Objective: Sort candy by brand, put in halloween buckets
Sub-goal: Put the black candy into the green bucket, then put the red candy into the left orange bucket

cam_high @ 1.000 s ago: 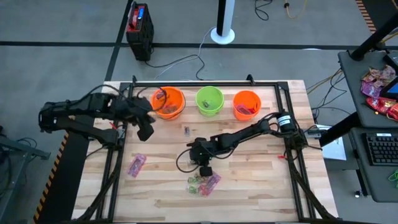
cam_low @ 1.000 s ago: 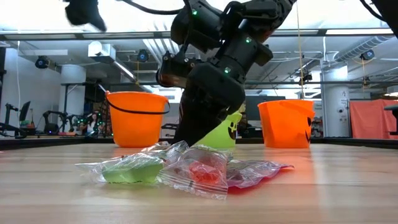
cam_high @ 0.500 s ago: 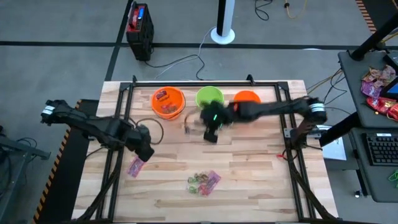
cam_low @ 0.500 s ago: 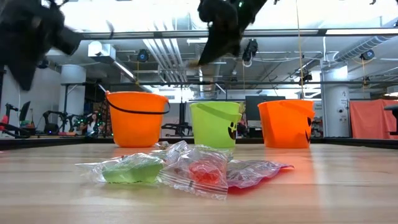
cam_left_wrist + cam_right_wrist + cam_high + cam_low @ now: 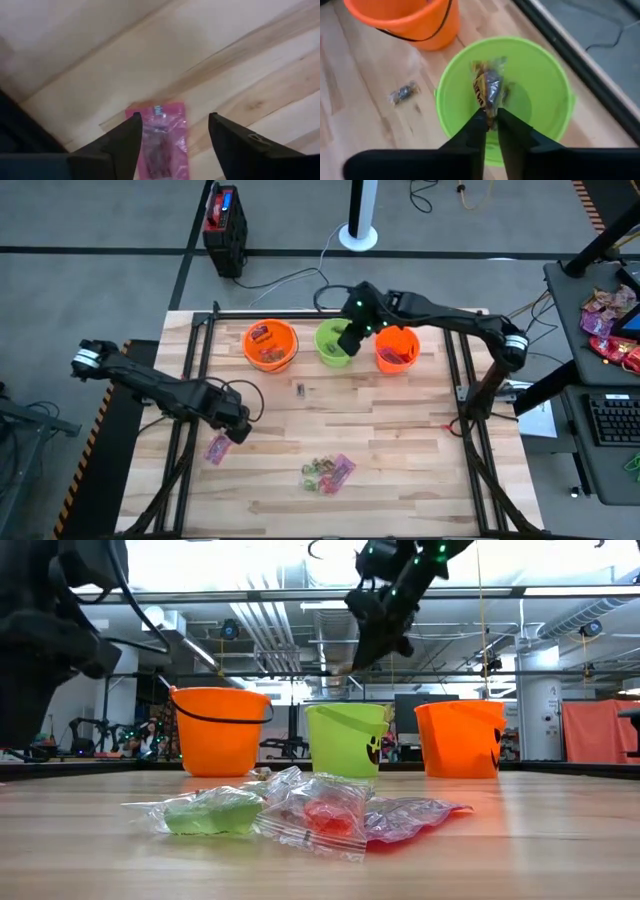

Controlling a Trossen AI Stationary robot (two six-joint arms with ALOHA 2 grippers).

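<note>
Three halloween buckets stand in a row at the table's far edge: orange [image 5: 270,345], lime green [image 5: 337,346] and orange [image 5: 397,348]. My right gripper [image 5: 348,338] hangs over the green bucket [image 5: 530,100], shut on a small brown-and-yellow wrapped candy [image 5: 487,86]. My left gripper [image 5: 238,430] is low over the table's left part, open, its fingers standing either side of a pink packet [image 5: 162,142] that lies flat on the wood [image 5: 218,448]. A small heap of candy [image 5: 328,473] lies near the front. My right gripper pinches the candy by the wrapper's near end [image 5: 489,112] between its two fingertips. The fingers slant down from above. The candy sticks out beyond the fingertips, lifted clear, over the green bucket's opening.
One small wrapped piece [image 5: 300,389] lies on the table in front of the buckets, also in the right wrist view [image 5: 402,93]. The front heap holds green [image 5: 205,812], red [image 5: 325,815] and pink [image 5: 410,812] packets. A black frame rail [image 5: 330,313] runs behind the buckets.
My right gripper has risen from the heap near the front and gone toward the far edge, ending above the green bucket with the candy. My left gripper has left the left orange bucket, moving toward the near edge and down to the pink packet.
</note>
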